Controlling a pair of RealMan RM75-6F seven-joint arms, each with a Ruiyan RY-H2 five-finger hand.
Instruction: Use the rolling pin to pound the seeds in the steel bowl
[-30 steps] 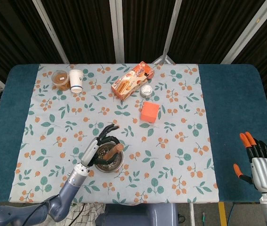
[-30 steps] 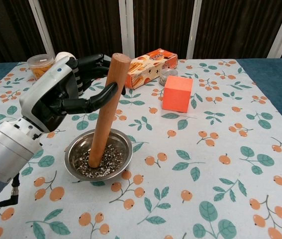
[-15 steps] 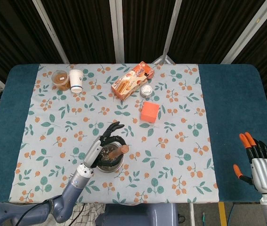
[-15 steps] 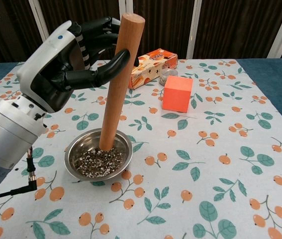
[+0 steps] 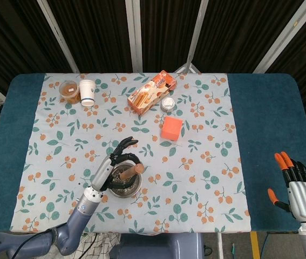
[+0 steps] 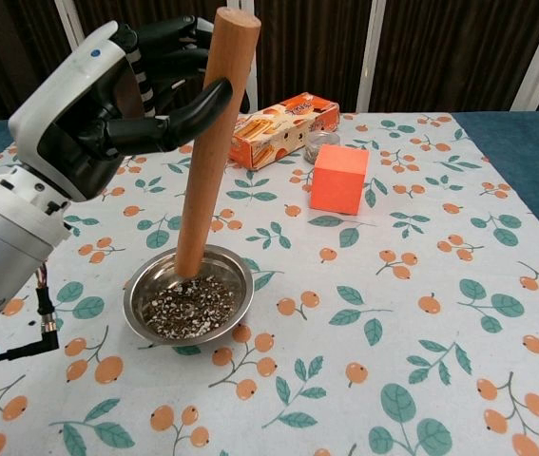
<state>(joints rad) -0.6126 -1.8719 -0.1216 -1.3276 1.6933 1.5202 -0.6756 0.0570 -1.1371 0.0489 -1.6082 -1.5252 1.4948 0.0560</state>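
My left hand [image 6: 107,95] [image 5: 111,164] grips a wooden rolling pin [image 6: 209,142] near its top, holding it almost upright and tilted slightly right. The pin's lower end hangs just above the seeds [image 6: 188,309] at the back of the steel bowl [image 6: 136,290]. In the head view the pin's round end [image 5: 137,169] shows over the bowl [image 5: 133,191] near the front of the cloth. My right hand [image 5: 298,191] hovers far off at the front right corner, fingers apart and holding nothing.
An orange cube [image 6: 337,178] stands behind and right of the bowl. A snack box [image 6: 283,128] and a small tin [image 5: 168,104] lie farther back. A paper cup [image 5: 87,91] and a lidded tub [image 5: 69,90] sit at the back left.
My left hand lifted the rolling pin out of the seeds and has since shifted it slightly left, its tip still just above the seeds. The right hand stayed still.
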